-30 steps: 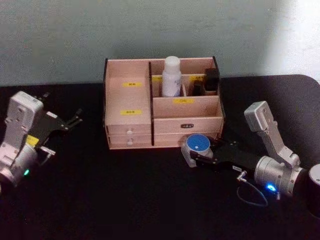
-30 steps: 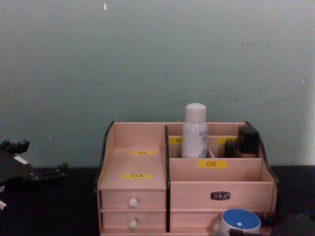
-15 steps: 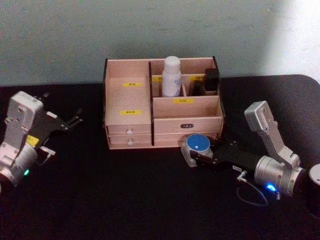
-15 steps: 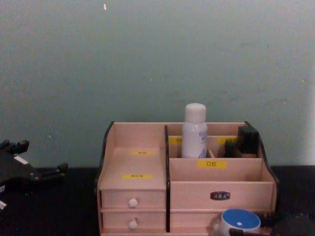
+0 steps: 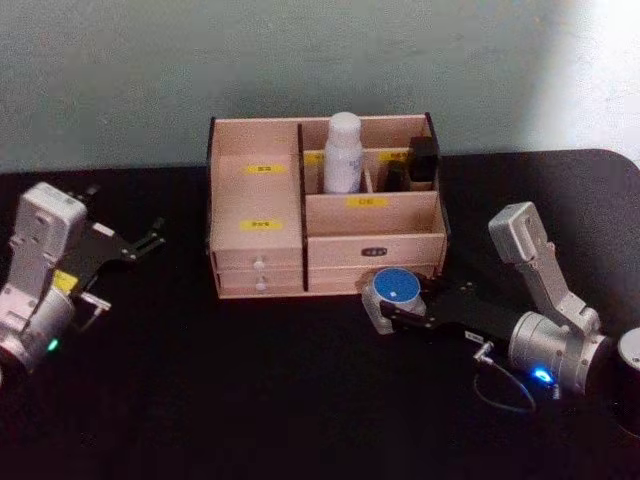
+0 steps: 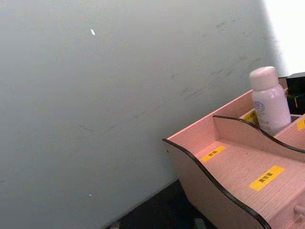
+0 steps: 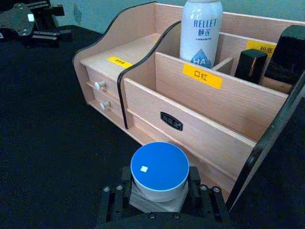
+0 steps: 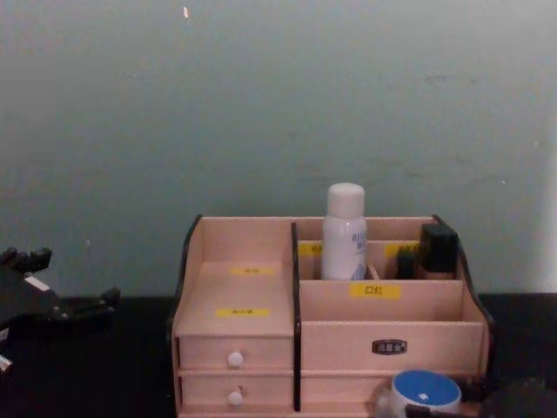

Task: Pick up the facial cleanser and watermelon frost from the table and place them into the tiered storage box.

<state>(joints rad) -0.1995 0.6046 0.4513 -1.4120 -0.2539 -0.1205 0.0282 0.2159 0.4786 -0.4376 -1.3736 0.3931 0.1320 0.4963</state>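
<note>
watermelon frost point(image 7: 158, 167): upright on the table point(image 5: 250, 380), just in front of the tiered storage box point(image 5: 262, 200), by its right drawer front.
right gripper point(image 7: 159, 179): low over the table, fingers closed against both sides of the jar, below the blue lid.
facial cleanser point(image 5: 343, 152): already upright in a rear compartment, near a dark bottle point(image 5: 423, 160).
left gripper point(image 5: 150, 236): parked at the table's left, fingers apart.
step in hand: i judge this to be the lift.
how i'd do it: squeeze firmly, rise straight up until the jar clears the front wall, carry it over the open front compartment, lower it level, then let go.
watch: the drawer front is close, so i gain height before moving forward.
</note>
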